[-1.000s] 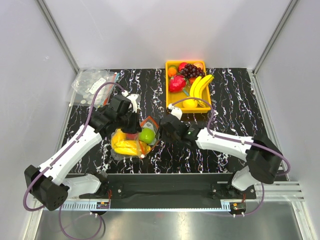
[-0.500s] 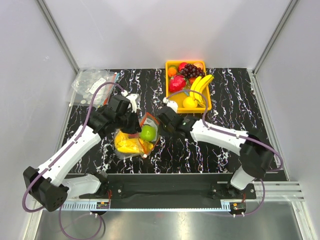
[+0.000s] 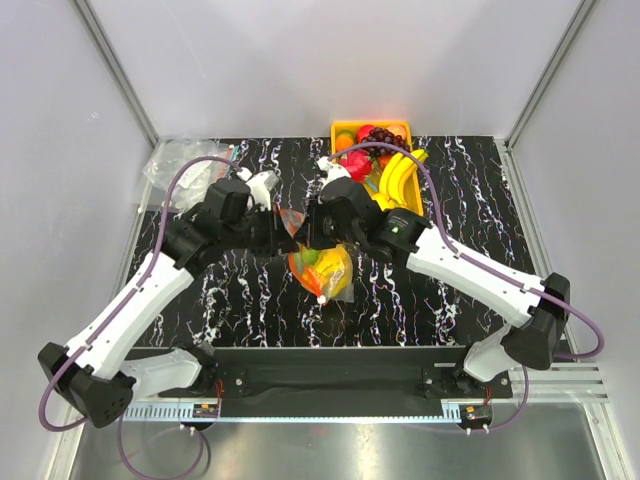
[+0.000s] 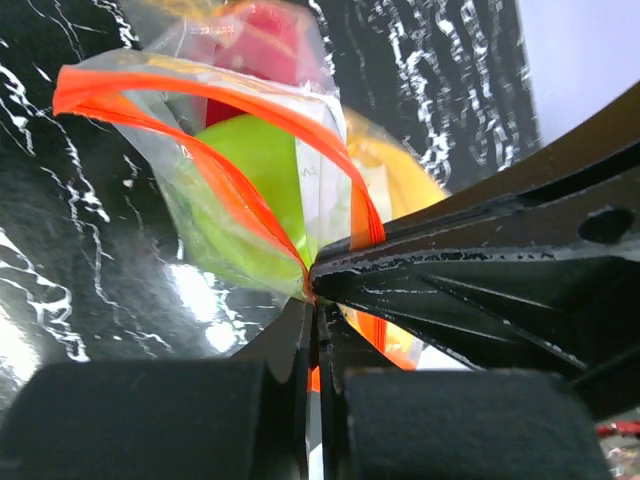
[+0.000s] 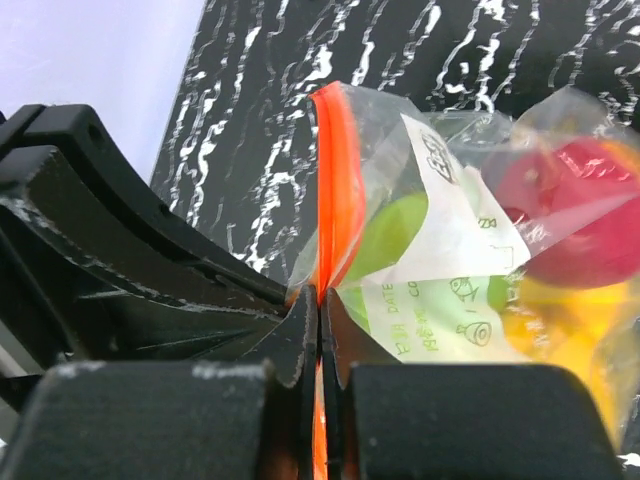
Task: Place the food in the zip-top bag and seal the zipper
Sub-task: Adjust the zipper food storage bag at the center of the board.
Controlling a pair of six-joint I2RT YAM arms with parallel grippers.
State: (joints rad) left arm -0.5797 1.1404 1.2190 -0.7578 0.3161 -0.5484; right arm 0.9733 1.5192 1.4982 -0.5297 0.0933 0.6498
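Zipper (image 5: pixel 335 190): thin red-orange strip, clamped in the closed jaws of the left gripper (image 4: pixel 315 300) and the right gripper (image 5: pixel 318 300), likely to be drawn taut for sealing.
Zip-top bag (image 3: pixel 325 268): held up over mid-table; clear, crinkly film; mouth seemingly agape.
Food: round green fruit (image 4: pixel 250 190), red and yellow pieces, enclosed.

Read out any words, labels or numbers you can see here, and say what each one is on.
"DATE": printed on the white label panel of the zip-top bag.
Other print and the logo on that panel: too blurred or creased to read.
White labels on the clear packets: too small to read.
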